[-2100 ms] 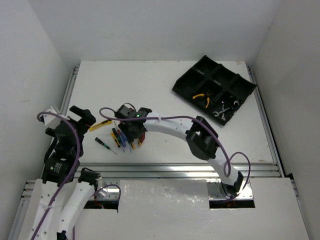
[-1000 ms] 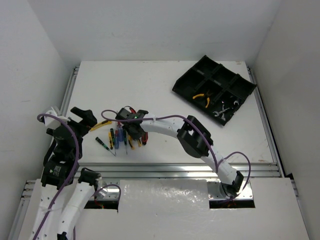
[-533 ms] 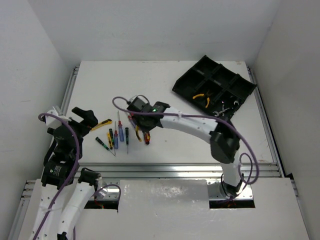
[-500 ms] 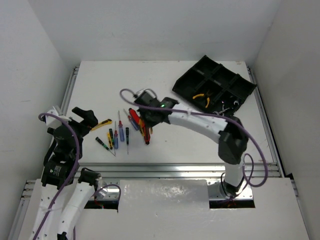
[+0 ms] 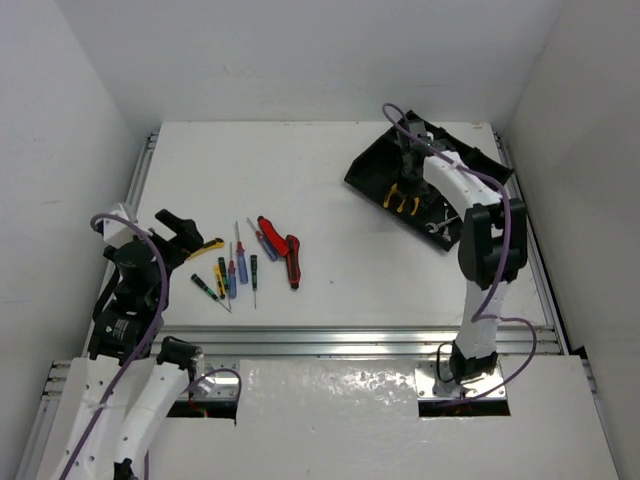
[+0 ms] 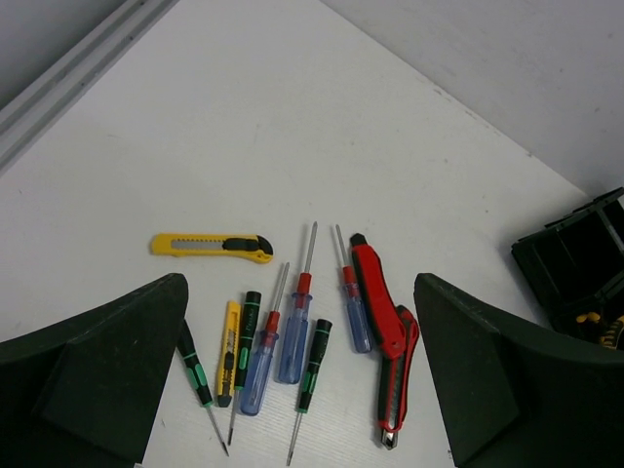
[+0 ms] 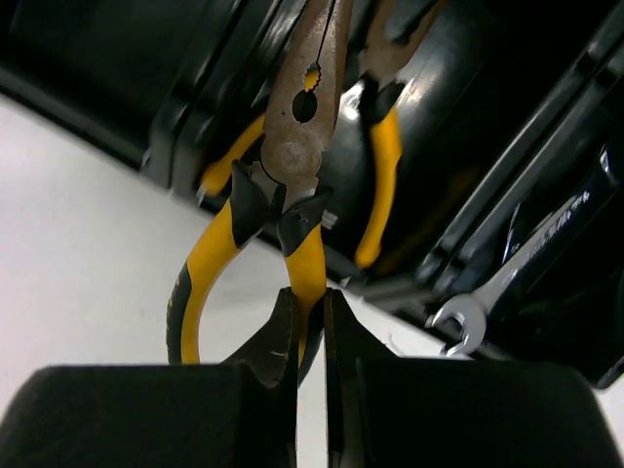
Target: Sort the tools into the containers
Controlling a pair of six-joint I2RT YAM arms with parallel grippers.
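A robotics lab test cell: bare white walls (image 5: 300, 60) enclose a white desk (image 5: 330, 190) with aluminium rails (image 5: 350, 340) and purple-cabled robot arms (image 5: 487, 250).

Black divided tray (image 5: 370, 170), far right corner: yellow-handled pliers (image 7: 382, 166) and wrench (image 7: 507, 283) inside, second yellow pair (image 7: 292, 180) held in the right gripper. Screwdrivers (image 6: 295, 330) and a red-and-black utility knife lie toward the near left corner.

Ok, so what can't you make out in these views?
Right wrist: the tips of the yellow-handled pliers in the right gripper are cut off by the top edge; the wrench is blurred.
Left wrist: the tray is cropped by the right edge.
Top: the right gripper is lost against the dark tray.
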